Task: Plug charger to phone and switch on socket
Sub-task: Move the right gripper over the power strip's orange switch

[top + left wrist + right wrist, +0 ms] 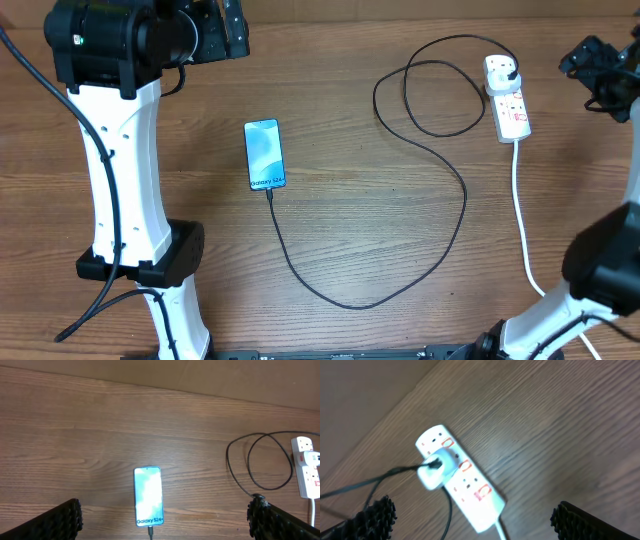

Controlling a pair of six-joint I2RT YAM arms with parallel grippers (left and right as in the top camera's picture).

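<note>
Charger [466, 205] looks seated in phone [264, 153] and plugged into socket [510, 105] on table [380, 220], so left and right jaws stand wide open, empty, clear of both.

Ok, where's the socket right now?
In the overhead view, the socket lies on the right of the table, just right of the looped charger.

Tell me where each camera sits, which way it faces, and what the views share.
Overhead: above the table, looking straight down on the phone, charger and socket; left arm and right arm show.
Left wrist: looking obliquely across the table at the phone; left gripper open, a finger in each bottom corner.
Right wrist: over the socket, angled down; right gripper open, likewise.
Shared: all three show the socket and charger.
</note>
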